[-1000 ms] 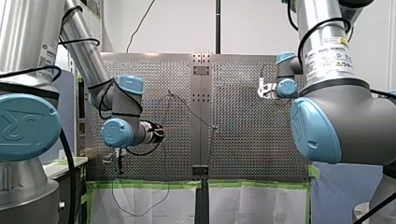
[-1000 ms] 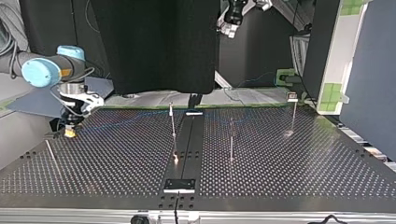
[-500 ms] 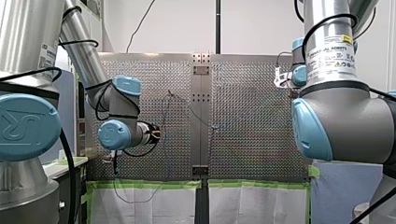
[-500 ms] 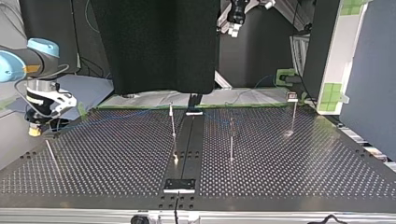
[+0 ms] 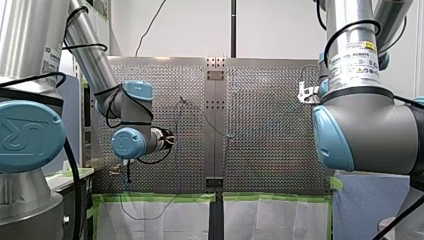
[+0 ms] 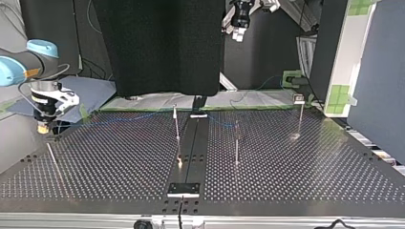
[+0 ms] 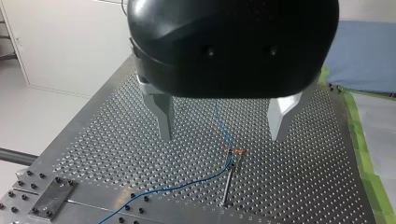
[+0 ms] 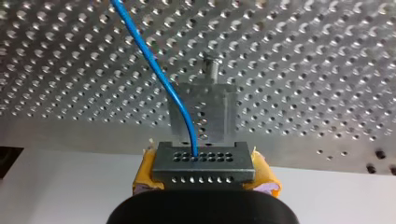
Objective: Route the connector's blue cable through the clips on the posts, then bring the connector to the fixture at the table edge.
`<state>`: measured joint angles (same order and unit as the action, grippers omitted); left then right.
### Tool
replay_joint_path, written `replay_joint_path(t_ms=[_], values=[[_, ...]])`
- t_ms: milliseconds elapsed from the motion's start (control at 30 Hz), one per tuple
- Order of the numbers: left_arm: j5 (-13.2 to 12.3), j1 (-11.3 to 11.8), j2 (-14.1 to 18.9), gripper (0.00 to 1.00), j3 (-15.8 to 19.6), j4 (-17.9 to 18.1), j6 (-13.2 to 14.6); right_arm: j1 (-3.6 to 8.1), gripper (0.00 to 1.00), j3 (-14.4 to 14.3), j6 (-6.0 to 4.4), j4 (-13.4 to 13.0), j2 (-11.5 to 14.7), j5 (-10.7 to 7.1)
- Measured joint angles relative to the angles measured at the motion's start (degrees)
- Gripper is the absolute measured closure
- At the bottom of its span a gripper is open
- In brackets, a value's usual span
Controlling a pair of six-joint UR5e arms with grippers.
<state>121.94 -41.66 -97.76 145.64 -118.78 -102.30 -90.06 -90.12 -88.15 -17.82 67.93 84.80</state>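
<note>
The connector (image 8: 204, 163) is pinched between the yellow pads (image 8: 144, 176) of the right gripper (image 8: 205, 179). It is held just in front of the metal fixture (image 8: 219, 112) at the edge of the table (image 8: 303, 70). Whether the two touch cannot be told. The blue cable (image 8: 154, 60) comes out of a hole in the connector and runs away over the table. This is seen up close only in the right wrist view. In the top view that gripper is small, at the table's far left corner, with a slanted rod (image 6: 52, 158) near it.

In the left wrist view the cable is seen bending at a small clip (image 7: 236, 151) on top of a thin post (image 7: 227, 182). The left gripper (image 7: 223, 126) hangs above the clip, its metal fingers (image 7: 164, 114) spread wide, with nothing held. A flat plate (image 7: 49, 200) with screws lies off to one side.

In the top view, three upright posts (image 6: 236, 143) are seen standing well apart.
</note>
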Motion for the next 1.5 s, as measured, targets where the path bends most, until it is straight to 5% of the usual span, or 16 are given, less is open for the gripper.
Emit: replay_joint_path(t_ms=[633,1133,1500], values=[[0.1,0.1,0.0,0.0,-1.2,-2.7,0.9,3.39,1.0,0.5,0.57,-2.1,-1.2,-8.72],[0.9,0.1,0.0,0.0,-2.4,-4.3,1.3,4.1,1.0,2.0,1.86,-5.0,-4.2,-15.66],[0.9,0.1,0.0,0.0,-2.6,-4.7,1.4,4.48,1.0,2.7,1.67,-5.0,-4.3,-16.92]])
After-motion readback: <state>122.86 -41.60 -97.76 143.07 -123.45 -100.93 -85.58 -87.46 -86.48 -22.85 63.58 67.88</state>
